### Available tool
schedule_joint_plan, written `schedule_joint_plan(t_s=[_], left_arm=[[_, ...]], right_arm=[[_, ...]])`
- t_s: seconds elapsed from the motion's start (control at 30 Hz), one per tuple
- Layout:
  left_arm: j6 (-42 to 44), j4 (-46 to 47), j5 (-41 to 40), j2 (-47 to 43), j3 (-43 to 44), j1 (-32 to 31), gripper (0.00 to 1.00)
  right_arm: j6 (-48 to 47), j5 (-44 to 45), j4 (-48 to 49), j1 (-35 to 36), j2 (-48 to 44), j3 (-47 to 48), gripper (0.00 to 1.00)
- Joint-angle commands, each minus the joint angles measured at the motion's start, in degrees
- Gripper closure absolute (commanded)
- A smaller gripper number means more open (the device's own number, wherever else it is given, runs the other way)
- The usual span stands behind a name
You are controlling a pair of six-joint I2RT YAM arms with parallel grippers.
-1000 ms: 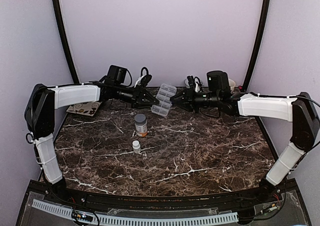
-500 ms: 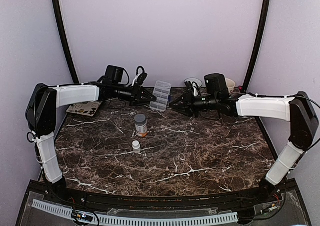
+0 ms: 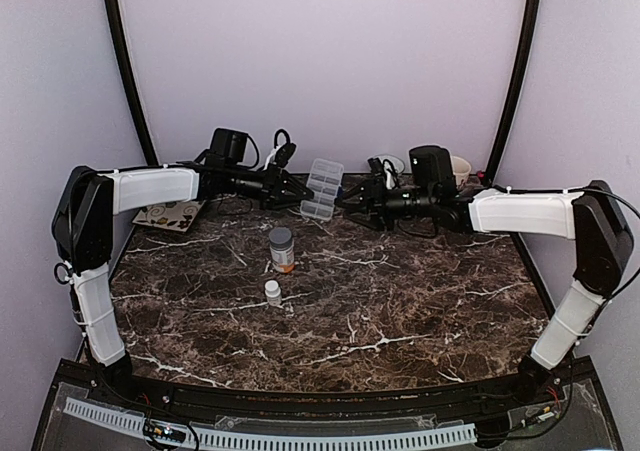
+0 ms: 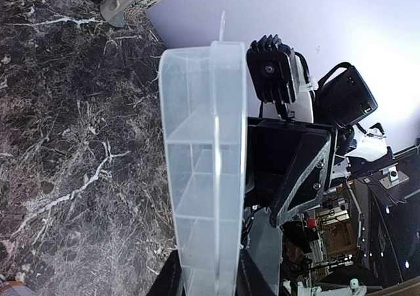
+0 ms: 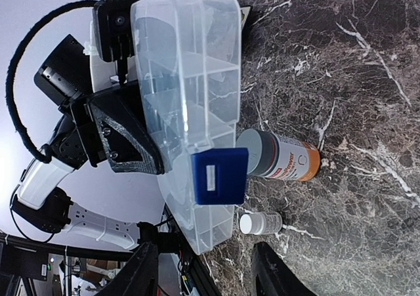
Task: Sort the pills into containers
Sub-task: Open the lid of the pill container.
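Over the back of the worktop (image 3: 400,291), our left jaws pinch the organiser box (image 3: 322,188), right jaws agape beside it; we risk tugging it loose.

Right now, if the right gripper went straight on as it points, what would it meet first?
The clear plastic compartmented organiser box, gripped by the left gripper. The right gripper is open and aims at its narrow edge with the blue latch; the gap looks small, though depth is unclear.
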Motion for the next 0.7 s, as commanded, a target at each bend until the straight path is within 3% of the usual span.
schedule_joint_plan(t_s=[0.0,0.67], left_arm=[[1.38,-1.74,1.8,-0.39,2.21,-0.74,0.95],[1.49,-2.3,6.12,0.16,2.07,-1.81,0.96]], right_arm=[[-0.13,-0.38,2.08,-0.27,1.66,1.71,0.53],[5.7,-1.1,15.54,-2.03,1.85,-1.98,0.53]])
